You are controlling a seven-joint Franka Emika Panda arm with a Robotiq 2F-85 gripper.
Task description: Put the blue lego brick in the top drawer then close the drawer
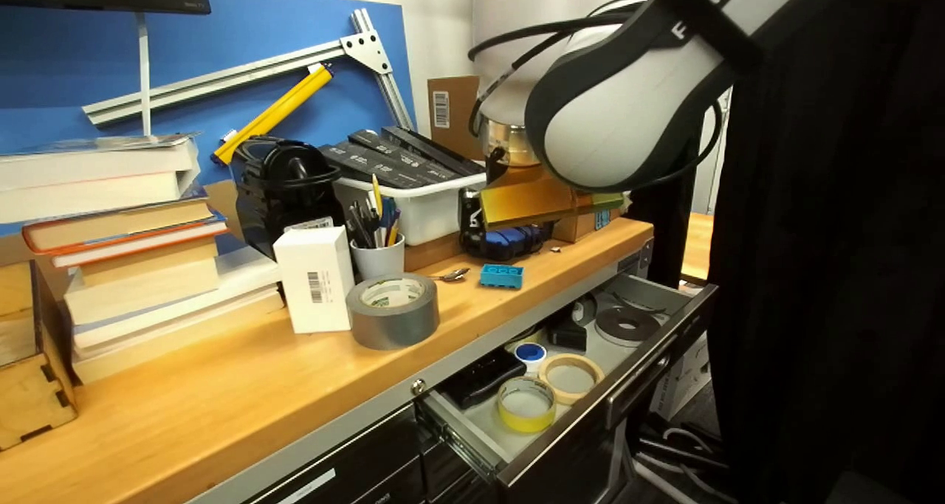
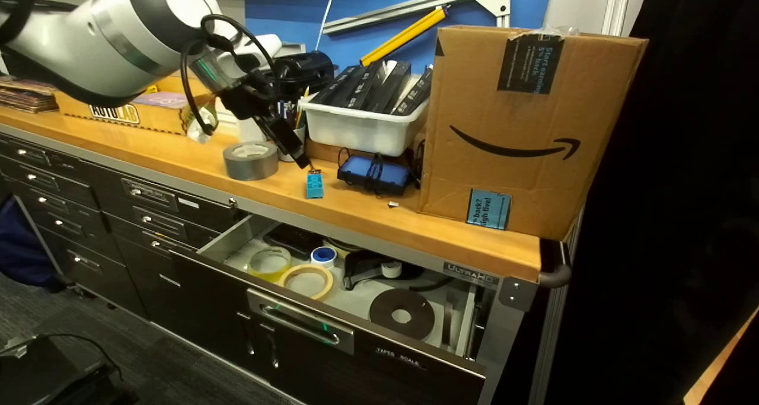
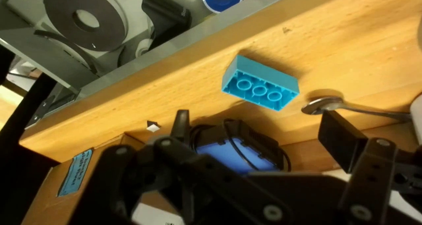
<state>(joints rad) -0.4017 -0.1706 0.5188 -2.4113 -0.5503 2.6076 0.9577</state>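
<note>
The blue lego brick (image 1: 501, 276) is light blue and lies on the wooden bench top with its hollow side showing. It also shows in an exterior view (image 2: 315, 185) and in the wrist view (image 3: 260, 83). My gripper (image 3: 260, 129) is open, with nothing between its fingers; the brick lies beyond the fingertips. In an exterior view the gripper (image 2: 303, 160) is tilted down just above and behind the brick; elsewhere the brick is in plain view. The top drawer (image 2: 373, 341) is pulled open below the bench edge; it also shows in an exterior view (image 1: 579, 426) and in the wrist view (image 3: 56, 60).
A spoon (image 3: 321, 105) lies close to the brick. A grey tape roll (image 1: 393, 312), a blue-and-black device (image 2: 376, 172) and a tall cardboard box (image 2: 522, 174) stand around it. The drawer holds several tape rolls (image 2: 402, 313) and a black tape dispenser (image 3: 165, 17).
</note>
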